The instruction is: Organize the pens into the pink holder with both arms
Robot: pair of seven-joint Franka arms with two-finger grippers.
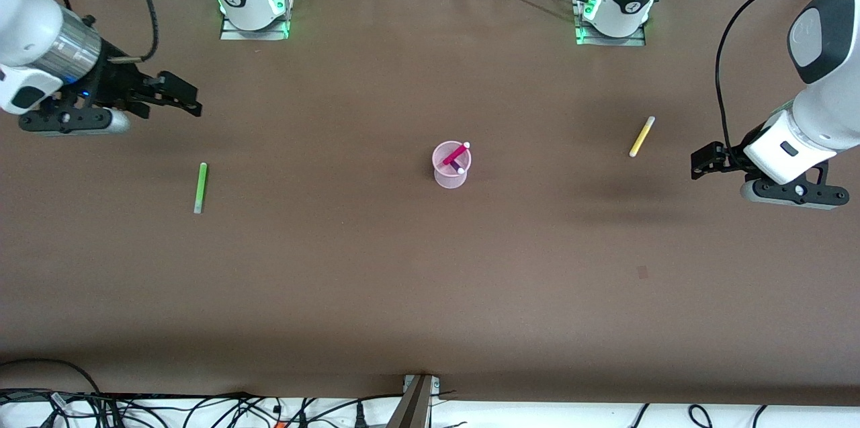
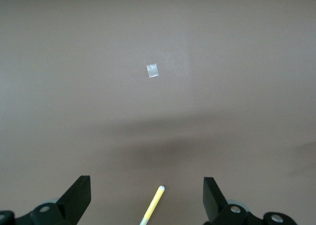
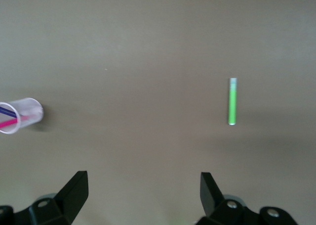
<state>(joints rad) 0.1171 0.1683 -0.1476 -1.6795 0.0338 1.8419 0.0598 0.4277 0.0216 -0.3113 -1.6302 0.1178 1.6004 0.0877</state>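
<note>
The pink holder [image 1: 449, 179] stands upright mid-table with the magenta-pink pen [image 1: 459, 152] and the dark purple pen [image 1: 457, 166] in it. The right wrist view also shows the holder [image 3: 34, 109]. The green pen [image 1: 200, 187] lies flat toward the right arm's end and shows in the right wrist view [image 3: 232, 101]. The yellow pen [image 1: 641, 136] lies flat toward the left arm's end. My right gripper [image 1: 185, 97] is open and empty in the air [image 3: 143, 179]. My left gripper [image 1: 702, 164] is open and empty [image 2: 146, 184], with the yellow pen's tip [image 2: 157, 196] showing between its fingers.
A small pale patch [image 2: 152, 70] lies on the brown table, nearer the front camera than the yellow pen [image 1: 641, 271]. The arm bases [image 1: 254, 11] [image 1: 611, 18] stand along the table's edge farthest from the front camera. Cables [image 1: 201, 408] lie along the nearest edge.
</note>
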